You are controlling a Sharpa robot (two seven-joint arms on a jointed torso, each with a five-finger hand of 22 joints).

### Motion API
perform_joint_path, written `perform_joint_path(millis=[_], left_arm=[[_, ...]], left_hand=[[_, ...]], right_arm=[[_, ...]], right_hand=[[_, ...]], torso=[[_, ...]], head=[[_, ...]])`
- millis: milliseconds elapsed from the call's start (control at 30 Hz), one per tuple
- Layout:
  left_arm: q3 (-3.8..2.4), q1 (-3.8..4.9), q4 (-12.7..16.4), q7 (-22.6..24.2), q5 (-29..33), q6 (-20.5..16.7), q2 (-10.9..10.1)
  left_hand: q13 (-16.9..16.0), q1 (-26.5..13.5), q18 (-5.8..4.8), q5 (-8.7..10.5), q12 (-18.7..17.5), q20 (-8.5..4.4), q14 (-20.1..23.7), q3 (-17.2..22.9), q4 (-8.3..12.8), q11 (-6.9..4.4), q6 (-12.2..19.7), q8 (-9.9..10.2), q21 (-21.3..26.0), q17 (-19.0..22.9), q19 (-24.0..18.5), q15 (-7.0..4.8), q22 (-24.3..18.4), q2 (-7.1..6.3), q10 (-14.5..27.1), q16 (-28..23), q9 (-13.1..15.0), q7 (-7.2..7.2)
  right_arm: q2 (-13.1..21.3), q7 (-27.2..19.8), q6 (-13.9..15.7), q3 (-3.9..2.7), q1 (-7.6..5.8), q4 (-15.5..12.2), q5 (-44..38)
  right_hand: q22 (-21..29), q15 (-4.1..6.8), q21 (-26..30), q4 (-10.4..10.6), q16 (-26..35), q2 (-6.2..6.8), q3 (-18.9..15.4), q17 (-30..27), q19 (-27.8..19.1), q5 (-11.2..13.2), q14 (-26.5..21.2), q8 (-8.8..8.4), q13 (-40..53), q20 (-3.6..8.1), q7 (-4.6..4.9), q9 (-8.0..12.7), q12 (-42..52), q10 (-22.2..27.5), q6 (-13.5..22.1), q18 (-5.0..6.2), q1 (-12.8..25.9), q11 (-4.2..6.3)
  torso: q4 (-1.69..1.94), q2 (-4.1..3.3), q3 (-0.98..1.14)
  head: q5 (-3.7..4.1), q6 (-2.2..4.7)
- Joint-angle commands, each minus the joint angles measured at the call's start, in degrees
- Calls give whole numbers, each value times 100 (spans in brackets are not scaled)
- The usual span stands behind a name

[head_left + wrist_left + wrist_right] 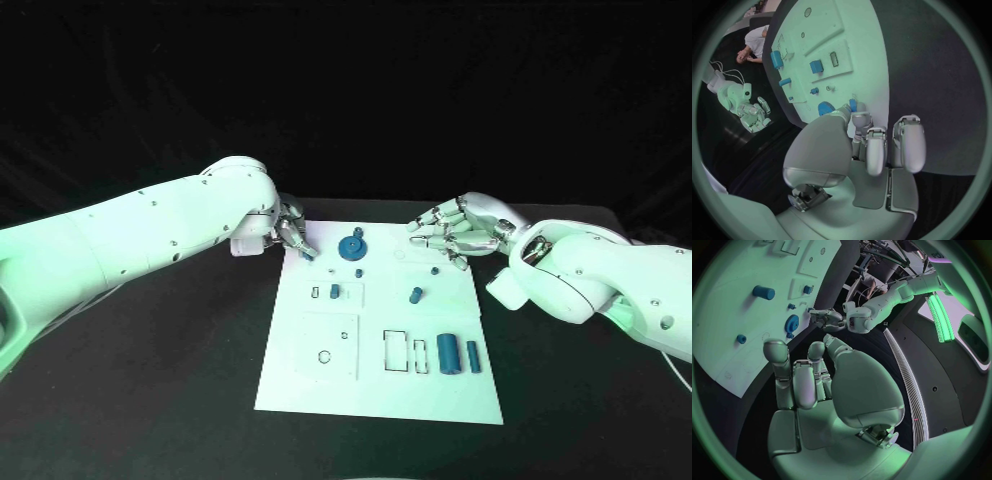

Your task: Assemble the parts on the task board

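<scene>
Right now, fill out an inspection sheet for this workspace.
Surface: black table, bare around the board.
Job's things: white task board lies flat at the middle; round blue part at its far end, small blue parts mid-board, two long blue parts side by side near its right edge.
Clutter: nothing seen.
Hands: left hand at the board's far left corner, right hand at its far right corner; left holds a small blue part, right holds nothing.
Cables: thin white cable beside the right arm.
Surroundings: dark backdrop.
</scene>
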State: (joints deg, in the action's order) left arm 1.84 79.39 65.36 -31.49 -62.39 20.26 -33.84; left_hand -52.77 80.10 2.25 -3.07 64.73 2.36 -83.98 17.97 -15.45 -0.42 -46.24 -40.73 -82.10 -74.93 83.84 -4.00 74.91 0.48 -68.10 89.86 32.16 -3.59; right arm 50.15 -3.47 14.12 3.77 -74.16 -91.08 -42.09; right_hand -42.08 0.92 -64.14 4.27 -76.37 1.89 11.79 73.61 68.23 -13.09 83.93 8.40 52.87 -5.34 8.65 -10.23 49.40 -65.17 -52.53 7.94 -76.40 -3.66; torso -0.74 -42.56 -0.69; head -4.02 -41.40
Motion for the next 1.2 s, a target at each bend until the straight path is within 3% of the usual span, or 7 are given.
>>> perform_joint_path(millis=[33,200,533,600,833,967,1200], left_arm=[[-6,-1,239,170,74,-299,-138],[-2,-36,752,259,76,-568,-450],[2,-255,1651,395,69,-1108,-1059],[2,-279,1735,393,69,-1131,-1118],[2,-348,1901,347,68,-1032,-1226],[2,-368,1942,332,66,-937,-1230],[3,-389,1942,303,51,-846,-1191]], left_hand=[[2,-15,-7,-13,-22,1,-602,705,626,2,9,-33,-11,-1507,235,14,725,-76,-27,14,15,-13],[9,-82,-5,-10,-21,-1,-602,783,618,-2,-3,-53,-4,-1507,234,12,722,-144,-38,14,19,-6],[-36,-127,-18,-11,20,-7,-602,872,617,-16,-28,-77,-48,-1507,258,2,770,-212,-94,14,23,9],[-48,-132,-19,-11,30,-8,-602,883,616,-18,-31,-80,-53,-1507,261,0,775,-219,-104,14,23,11],[-81,-147,-22,-11,56,-12,-602,916,615,-23,-41,-88,-64,-1507,267,-4,787,-240,-136,14,24,16],[-93,-150,-23,-11,66,-13,-602,924,616,-25,-44,-90,-68,-1507,270,-5,791,-245,-147,14,24,18],[-104,-154,-24,-11,75,-15,-602,940,619,-28,-49,-94,-71,-1507,272,-7,795,-254,-159,14,24,20]], right_arm=[[6,28,-108,0,6,-8,-68],[22,47,-87,1,6,-13,-82],[23,-23,63,2,7,-5,-93],[16,-42,100,2,7,1,-93],[-28,-85,168,2,13,23,-89],[-44,-99,182,1,15,24,-85],[-56,-113,194,1,15,22,-83]], right_hand=[[15,-13,24,-36,33,-26,-15,-10,-47,-33,182,33,-14,9,26,2,-43,62,24,68,-33,0],[33,-14,35,-36,33,-25,-16,-8,-55,-32,181,34,-18,9,27,2,-47,65,25,71,-32,-1],[0,-15,20,-35,-3,-27,-17,36,-38,-33,193,37,14,9,27,0,-9,42,22,64,-32,-2],[-11,-15,14,-35,-13,-30,-16,47,-32,-34,196,40,22,9,27,0,1,34,19,62,-33,-1],[-24,-15,8,-34,-24,-32,-16,61,-25,-34,201,42,30,9,26,-1,13,25,16,60,-33,-1],[-22,-14,10,-32,-20,-34,-17,56,-24,-35,200,44,26,9,26,-2,10,25,14,60,-31,-1],[-22,-14,10,-32,-20,-34,-17,56,-24,-35,200,44,26,9,26,-2,10,25,14,60,-31,-1]], torso=[[4,4,4],[11,6,2],[33,22,-5],[38,29,-10],[26,22,6],[49,20,-3],[25,12,5]], head=[[-27,1],[-18,-46],[-27,-50],[-19,-57],[-37,-92],[-36,-100],[-60,-96]])
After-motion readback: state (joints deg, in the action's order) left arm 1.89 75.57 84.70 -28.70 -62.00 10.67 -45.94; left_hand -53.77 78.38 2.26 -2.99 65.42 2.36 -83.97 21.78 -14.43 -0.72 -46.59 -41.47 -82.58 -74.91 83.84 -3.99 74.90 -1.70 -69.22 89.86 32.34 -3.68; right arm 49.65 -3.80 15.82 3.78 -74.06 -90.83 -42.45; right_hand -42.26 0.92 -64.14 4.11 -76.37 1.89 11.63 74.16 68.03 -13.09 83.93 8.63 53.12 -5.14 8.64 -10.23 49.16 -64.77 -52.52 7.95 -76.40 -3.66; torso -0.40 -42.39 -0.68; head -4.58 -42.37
